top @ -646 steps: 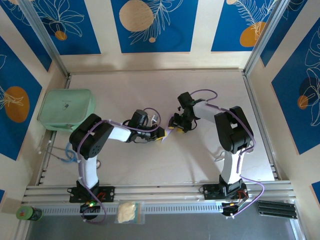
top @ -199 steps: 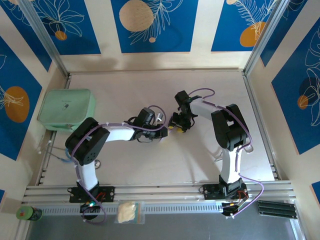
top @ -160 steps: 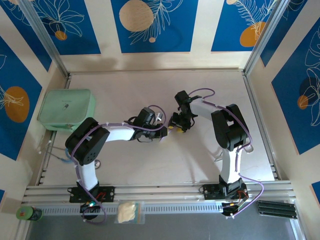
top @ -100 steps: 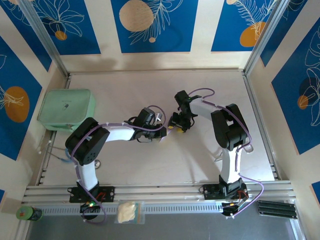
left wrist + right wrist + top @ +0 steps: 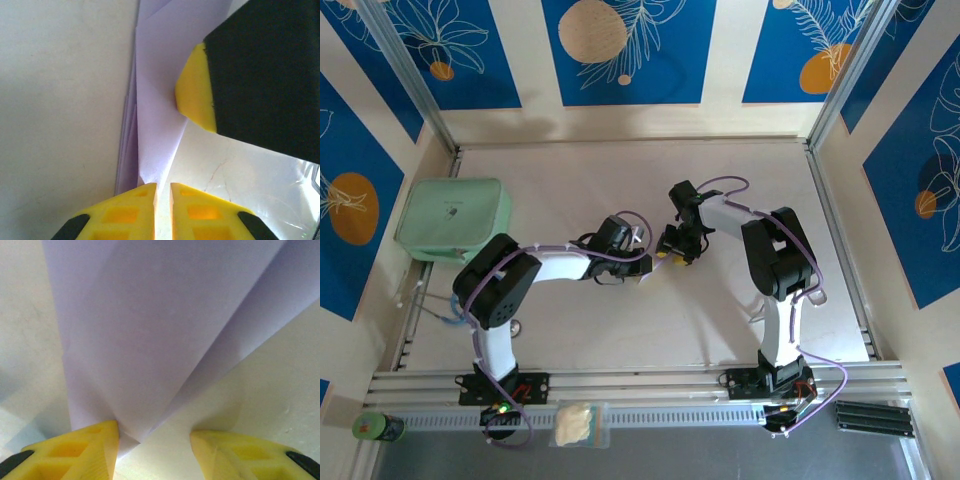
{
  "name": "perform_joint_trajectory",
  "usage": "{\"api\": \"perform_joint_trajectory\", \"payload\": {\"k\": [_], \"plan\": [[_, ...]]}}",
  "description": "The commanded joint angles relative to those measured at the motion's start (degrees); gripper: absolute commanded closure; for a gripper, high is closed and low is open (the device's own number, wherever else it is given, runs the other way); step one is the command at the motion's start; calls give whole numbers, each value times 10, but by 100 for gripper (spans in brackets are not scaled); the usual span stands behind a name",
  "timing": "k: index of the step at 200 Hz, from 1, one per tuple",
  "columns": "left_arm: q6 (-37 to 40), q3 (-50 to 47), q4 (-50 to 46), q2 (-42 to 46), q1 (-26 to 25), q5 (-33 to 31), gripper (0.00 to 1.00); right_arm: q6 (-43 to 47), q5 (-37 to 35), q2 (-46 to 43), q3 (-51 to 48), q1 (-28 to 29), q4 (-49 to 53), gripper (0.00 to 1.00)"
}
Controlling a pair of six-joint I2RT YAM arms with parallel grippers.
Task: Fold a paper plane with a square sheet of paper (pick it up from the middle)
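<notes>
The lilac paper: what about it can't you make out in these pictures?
Top view: the paper is too small, largely covered by both claws.
Left wrist view: whether the left claw actually pinches its tip is unclear; the right claw's finger covers part.
Right wrist view: the picture's edges cut off its outline.

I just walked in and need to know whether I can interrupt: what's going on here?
A lilac paper is partly folded on its way to becoming a plane, with creases and overlapping layers showing. The left gripper is pinched shut on the paper's pointed end. The right gripper stands open, with one yellow fingertip against the folded sheet.
</notes>
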State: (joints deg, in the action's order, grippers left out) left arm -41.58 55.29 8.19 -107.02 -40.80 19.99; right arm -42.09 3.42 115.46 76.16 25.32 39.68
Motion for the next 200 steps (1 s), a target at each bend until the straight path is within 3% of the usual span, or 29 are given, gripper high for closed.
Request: {"api": "perform_joint_trajectory", "payload": {"k": [1, 168, 200], "plan": [[12, 16, -20, -12, -4, -14, 84, -5, -70, 96, -45, 3, -14, 51], [11, 27, -45, -24, -4, -33, 85, -5, -83, 117, -40, 9, -6, 51], [9, 28, -44, -21, -4, -31, 85, -10, -101, 122, -40, 15, 0, 55]]}}
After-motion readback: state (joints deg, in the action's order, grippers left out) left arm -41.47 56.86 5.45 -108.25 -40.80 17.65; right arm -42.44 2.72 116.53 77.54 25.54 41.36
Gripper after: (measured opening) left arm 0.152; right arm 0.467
